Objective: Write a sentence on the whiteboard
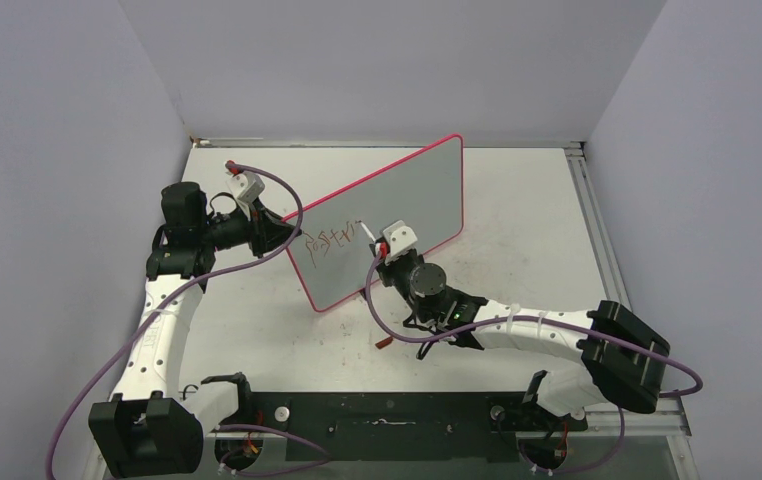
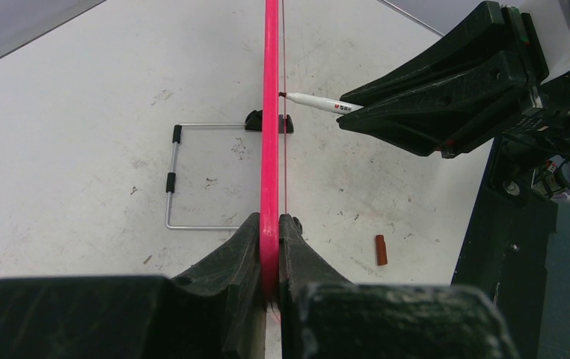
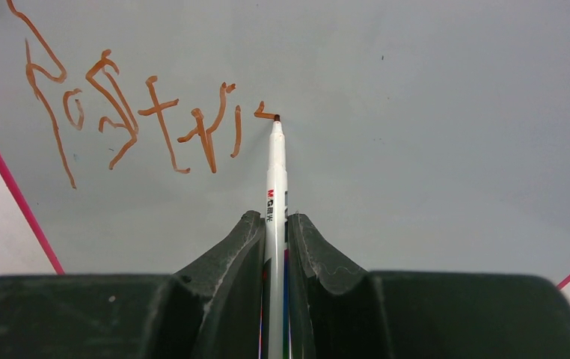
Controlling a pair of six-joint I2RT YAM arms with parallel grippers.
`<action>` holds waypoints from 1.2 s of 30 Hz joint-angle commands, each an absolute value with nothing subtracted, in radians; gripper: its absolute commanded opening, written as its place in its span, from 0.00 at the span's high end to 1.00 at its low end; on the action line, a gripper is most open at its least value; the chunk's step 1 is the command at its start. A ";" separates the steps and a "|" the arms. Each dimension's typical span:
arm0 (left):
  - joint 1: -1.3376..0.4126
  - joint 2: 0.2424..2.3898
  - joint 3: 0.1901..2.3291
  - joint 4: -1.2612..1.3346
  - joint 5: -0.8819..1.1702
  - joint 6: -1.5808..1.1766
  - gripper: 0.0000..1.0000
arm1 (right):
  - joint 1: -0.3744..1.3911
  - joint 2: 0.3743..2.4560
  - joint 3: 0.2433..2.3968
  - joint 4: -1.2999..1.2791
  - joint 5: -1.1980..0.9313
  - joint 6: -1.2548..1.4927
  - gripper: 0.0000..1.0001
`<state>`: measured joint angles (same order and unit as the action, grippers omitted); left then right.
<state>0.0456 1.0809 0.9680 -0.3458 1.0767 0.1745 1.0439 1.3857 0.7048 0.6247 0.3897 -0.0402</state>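
Note:
The whiteboard [image 1: 397, 210] stands tilted on edge, pale grey with a red-pink rim. My left gripper [image 1: 282, 235] is shut on its left rim; the left wrist view shows the rim [image 2: 270, 112] edge-on between my fingers [image 2: 270, 228]. My right gripper [image 1: 382, 248] is shut on a white marker [image 3: 275, 187]. Its tip touches the board at the end of the sentence [image 3: 140, 123], an orange-red scrawl starting roughly "Post" with a short new stroke. The writing also shows in the top view [image 1: 332, 238].
A red marker cap [image 2: 380, 250] lies on the white scuffed table [image 1: 537, 220] and shows in the top view [image 1: 384, 342]. A wire stand [image 2: 173, 176] with black feet lies flat behind the board. Grey walls enclose the table.

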 commanded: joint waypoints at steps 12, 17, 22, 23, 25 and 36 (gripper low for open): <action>0.041 1.077 0.978 -0.396 1.079 0.228 1.00 | 1.061 1.314 0.710 0.655 0.426 -0.090 0.95; 0.041 1.078 0.979 -0.394 1.081 0.227 1.00 | 1.061 1.347 0.736 0.667 0.417 -0.110 0.95; 0.041 1.079 0.977 -0.396 1.080 0.226 1.00 | 1.061 1.367 0.755 0.680 0.407 -0.120 0.95; 0.041 1.079 0.977 -0.395 1.081 0.227 1.00 | 1.061 1.370 0.757 0.681 0.405 -0.120 0.95; 0.041 1.078 0.978 -0.396 1.081 0.227 1.00 | 1.060 1.375 0.761 0.685 0.400 -0.123 0.95; 0.041 1.077 0.978 -0.396 1.081 0.227 1.00 | 1.058 1.410 0.780 0.686 0.395 -0.127 0.95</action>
